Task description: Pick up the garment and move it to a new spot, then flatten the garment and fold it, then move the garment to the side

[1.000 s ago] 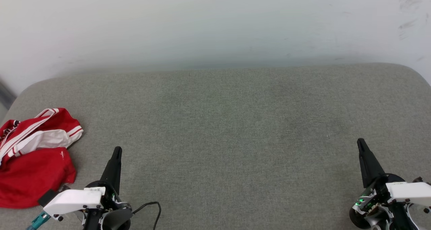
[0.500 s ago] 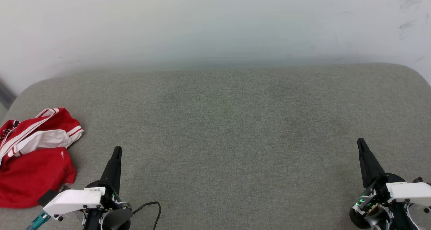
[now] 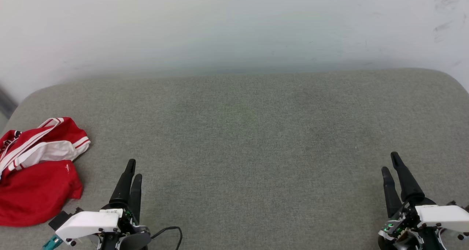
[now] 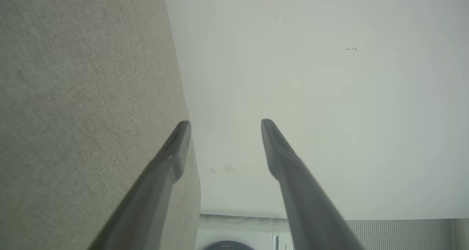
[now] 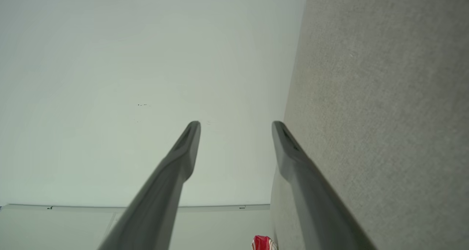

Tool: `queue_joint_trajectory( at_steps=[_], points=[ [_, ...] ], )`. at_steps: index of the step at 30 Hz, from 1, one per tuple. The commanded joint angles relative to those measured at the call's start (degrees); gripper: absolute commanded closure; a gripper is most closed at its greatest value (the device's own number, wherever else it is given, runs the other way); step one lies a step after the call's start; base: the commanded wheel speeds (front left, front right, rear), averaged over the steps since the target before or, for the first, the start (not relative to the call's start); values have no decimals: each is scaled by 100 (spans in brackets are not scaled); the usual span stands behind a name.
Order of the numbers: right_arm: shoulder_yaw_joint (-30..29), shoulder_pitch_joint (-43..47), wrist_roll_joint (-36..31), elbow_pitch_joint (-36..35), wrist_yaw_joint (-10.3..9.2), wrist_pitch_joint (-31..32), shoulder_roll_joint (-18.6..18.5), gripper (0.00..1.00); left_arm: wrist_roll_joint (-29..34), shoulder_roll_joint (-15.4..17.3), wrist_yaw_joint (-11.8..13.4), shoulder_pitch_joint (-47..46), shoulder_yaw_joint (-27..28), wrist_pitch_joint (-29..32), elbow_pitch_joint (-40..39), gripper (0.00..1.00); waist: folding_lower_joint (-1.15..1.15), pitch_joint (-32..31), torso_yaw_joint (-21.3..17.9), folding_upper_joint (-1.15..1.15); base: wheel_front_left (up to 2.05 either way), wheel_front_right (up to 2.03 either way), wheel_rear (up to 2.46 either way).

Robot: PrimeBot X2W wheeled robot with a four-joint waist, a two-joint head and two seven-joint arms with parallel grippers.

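Now the left claw (image 3: 134, 169) and right claw (image 3: 389, 162) have just sprung open, both empty, while the crumpled red garment (image 3: 36, 184) lies untouched at the grey worktop's (image 3: 249, 133) left edge, so the first pickup looks about to begin.

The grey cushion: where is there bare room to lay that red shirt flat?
The whole middle of the grey cushion is bare, from the left gripper across to the right gripper and back to the wall. Only the left edge is crowded, where the crumpled garment lies.
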Motion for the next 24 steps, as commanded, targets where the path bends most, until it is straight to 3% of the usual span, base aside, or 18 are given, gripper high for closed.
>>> queue_joint_trajectory(
  at_steps=[1, 24],
  points=[
    [44, -161, -52, -147, 1, -71, -6, 0, 26, 18, -6, -185, -72, -70, -162, 0, 0, 1, -1, 0, 0, 0, 0],
    [441, -318, -560, -537, 1, -653, -179, 0, 610, 63, -11, -212, -512, -642, -961, 0, 0, 10, 5, 0, 0, 0, 0]
  ],
)
